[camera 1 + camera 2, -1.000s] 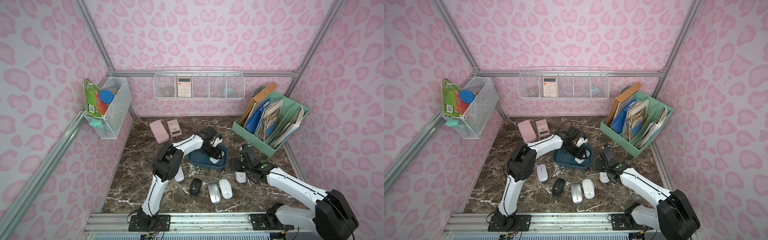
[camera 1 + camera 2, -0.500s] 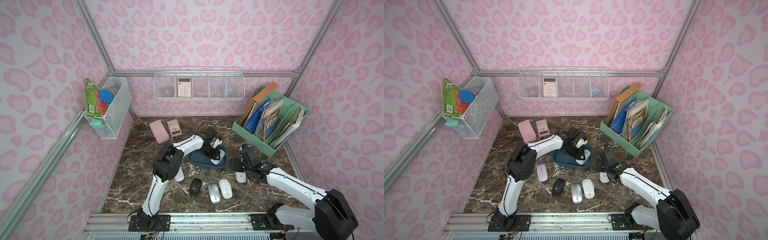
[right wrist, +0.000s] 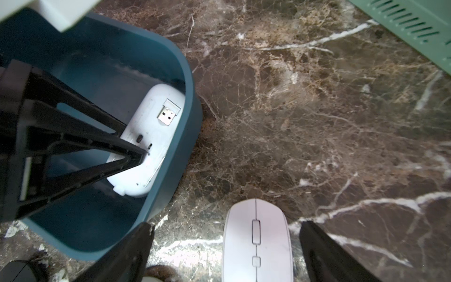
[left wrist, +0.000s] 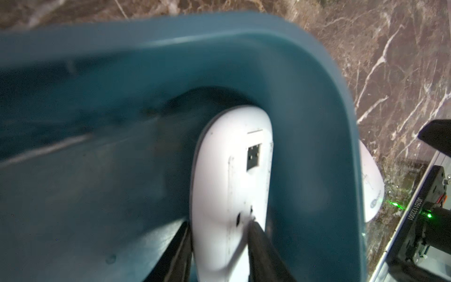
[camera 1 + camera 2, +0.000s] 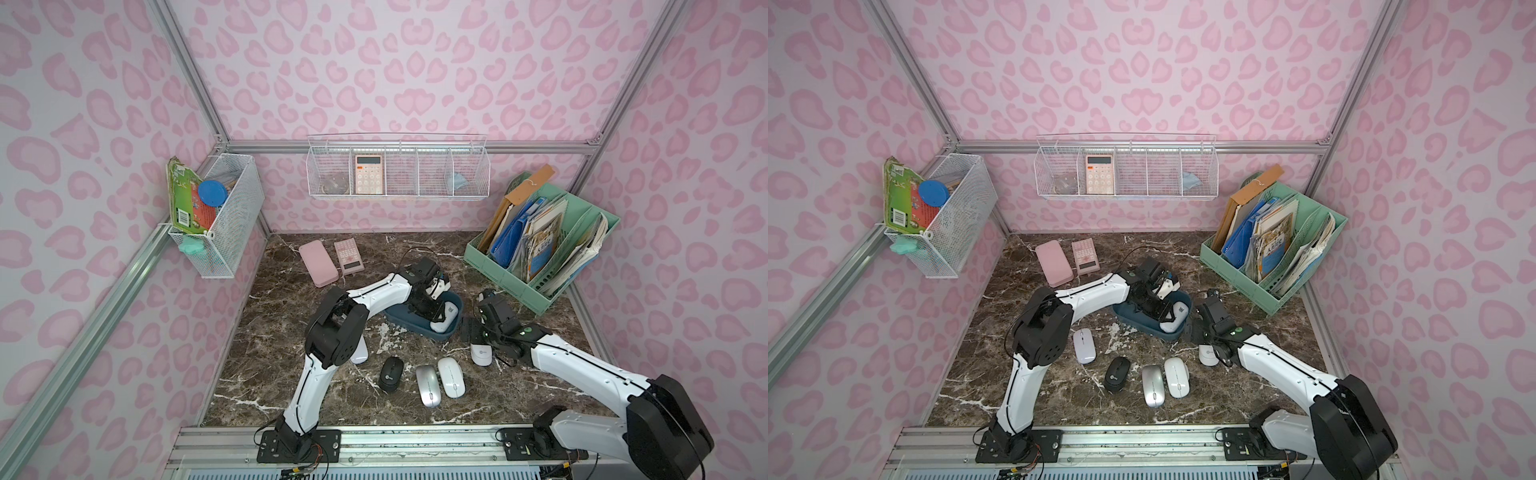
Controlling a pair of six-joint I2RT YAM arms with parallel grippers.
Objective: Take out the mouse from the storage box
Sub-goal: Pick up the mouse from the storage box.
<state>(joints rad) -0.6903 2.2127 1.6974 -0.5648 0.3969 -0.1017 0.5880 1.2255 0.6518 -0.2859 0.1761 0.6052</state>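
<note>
Here we see the left arm's fingers (image 4: 262,246) down inside the teal storage box (image 4: 317,117), clenched on the upturned white mouse (image 4: 229,180) around its middle: one finger presses its edge, the other its underside. This mouse lies belly-up in a rounded corner of the box, against the wall, with its USB receiver (image 3: 169,114) showing in its slot. The box sits on the brown marble worktop (image 3: 317,122). The right arm's fingers (image 3: 324,254) stand released and spread wide on either side of a second white mouse (image 3: 256,239), which lies on the worktop just beside the box and touches neither finger. In both top views, a black mouse (image 5: 390,374), a silver mouse (image 5: 428,384) and a third white mouse (image 5: 451,376) lie in a row nearer the arm bases.
</note>
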